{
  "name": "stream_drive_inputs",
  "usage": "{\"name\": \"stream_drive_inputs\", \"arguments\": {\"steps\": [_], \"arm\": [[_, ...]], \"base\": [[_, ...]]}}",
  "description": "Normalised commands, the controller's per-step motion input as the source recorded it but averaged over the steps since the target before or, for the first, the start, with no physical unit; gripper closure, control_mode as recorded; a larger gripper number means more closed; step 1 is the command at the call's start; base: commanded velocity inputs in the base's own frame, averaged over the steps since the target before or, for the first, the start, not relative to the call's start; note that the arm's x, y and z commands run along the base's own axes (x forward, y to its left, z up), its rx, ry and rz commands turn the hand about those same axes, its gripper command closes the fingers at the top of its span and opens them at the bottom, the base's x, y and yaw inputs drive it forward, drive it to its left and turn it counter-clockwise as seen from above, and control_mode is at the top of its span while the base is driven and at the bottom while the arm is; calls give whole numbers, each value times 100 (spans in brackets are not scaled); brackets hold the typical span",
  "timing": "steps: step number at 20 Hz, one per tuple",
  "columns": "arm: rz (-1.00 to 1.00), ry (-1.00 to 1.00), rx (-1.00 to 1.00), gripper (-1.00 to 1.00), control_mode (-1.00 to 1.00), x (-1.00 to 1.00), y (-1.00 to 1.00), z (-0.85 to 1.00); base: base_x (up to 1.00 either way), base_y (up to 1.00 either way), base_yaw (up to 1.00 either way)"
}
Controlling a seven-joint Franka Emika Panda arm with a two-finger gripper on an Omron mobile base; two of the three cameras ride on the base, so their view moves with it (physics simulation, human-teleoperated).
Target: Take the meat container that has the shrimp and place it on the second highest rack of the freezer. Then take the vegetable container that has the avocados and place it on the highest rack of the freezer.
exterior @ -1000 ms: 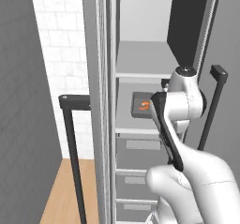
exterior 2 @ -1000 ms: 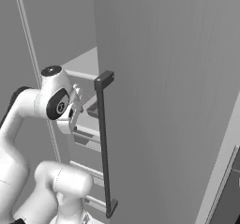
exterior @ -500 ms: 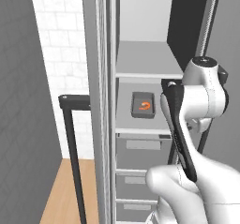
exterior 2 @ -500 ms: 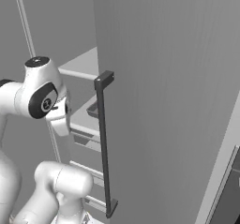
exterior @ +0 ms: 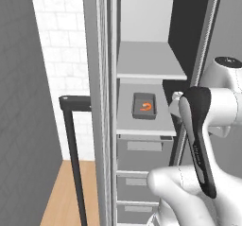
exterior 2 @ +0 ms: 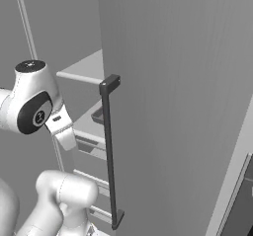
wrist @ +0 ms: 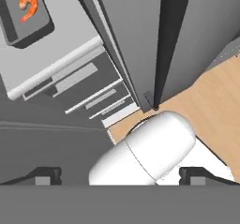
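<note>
Standing open, the freezer (exterior: 142,55) shows its pale inside, with its grey door (exterior 2: 178,106) swung out to the right and a long dark bar handle (exterior 2: 111,151) running down the door's near edge. Below the shelves sit grey drawer fronts (exterior: 142,152), and a strip of wooden floor (exterior: 66,192) shows to the left of the cabinet beside a white tiled wall (exterior: 56,40). The highest rack (exterior: 150,64) is bare on top. The second highest rack (exterior: 127,118) carries a dark tray (exterior: 144,108), set toward the middle of the shelf, and the small curled orange-red shrimp (exterior: 146,108) lies inside that tray; the hand view sees the same tray with the shrimp in its upper left corner. The white arm stands in front of the cabinet's right side, and the hand (exterior 2: 64,135) hangs apart from the tray, out at the shelf's front, its two dark tips spread wide with nothing between them
</note>
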Motion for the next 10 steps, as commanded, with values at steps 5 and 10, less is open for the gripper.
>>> {"name": "stream_drive_inputs", "arguments": {"steps": [5,10], "arm": [[26,0,0,-100,-100,-7,18,20],[14,0,-6,-100,-100,0,24,3]], "base": [[0,0,0],[0,0,0]]}}
